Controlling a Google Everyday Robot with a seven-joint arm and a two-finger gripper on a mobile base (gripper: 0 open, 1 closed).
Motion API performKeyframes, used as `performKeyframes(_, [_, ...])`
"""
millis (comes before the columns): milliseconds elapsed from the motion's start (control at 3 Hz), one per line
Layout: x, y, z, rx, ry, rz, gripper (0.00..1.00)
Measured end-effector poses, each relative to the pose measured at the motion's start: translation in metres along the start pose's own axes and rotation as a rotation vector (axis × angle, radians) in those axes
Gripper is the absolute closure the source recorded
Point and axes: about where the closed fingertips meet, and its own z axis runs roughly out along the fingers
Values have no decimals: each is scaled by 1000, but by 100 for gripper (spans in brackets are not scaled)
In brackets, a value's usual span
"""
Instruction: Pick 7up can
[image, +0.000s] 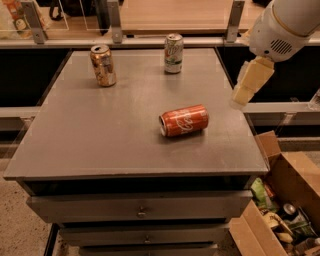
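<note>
Three cans were on the grey table (90, 145), one of each kind. One 7up can (173, 53) stood near the far edge, a little right of centre, pale body with green markings. It was upright, long axis vertical, silver top facing up, base flat on the surface. One gold-brown can (103, 65), also upright, stood to its left, well apart from it, near the far left corner. One red-orange can (184, 120) with white script lay on its side nearer the middle, long axis running roughly left to right, its end facing left. None of the cans touched another. The single gripper (240, 97), cream-coloured under a white rounded arm housing (282, 25), hung over the table's right edge, pointing down and leftward, well apart from the 7up can and holding nothing that I could see; open or closed could not be told. Three drawer fronts (140, 207) showed below the tabletop. One open cardboard box (295, 180) of mixed litter sat on the floor at lower right.
</note>
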Motion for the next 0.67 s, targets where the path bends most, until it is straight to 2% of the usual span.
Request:
performKeyframes(333, [-6, -38, 22, 50, -37, 51, 0])
performKeyframes(667, [-12, -76, 49, 71, -77, 114, 0])
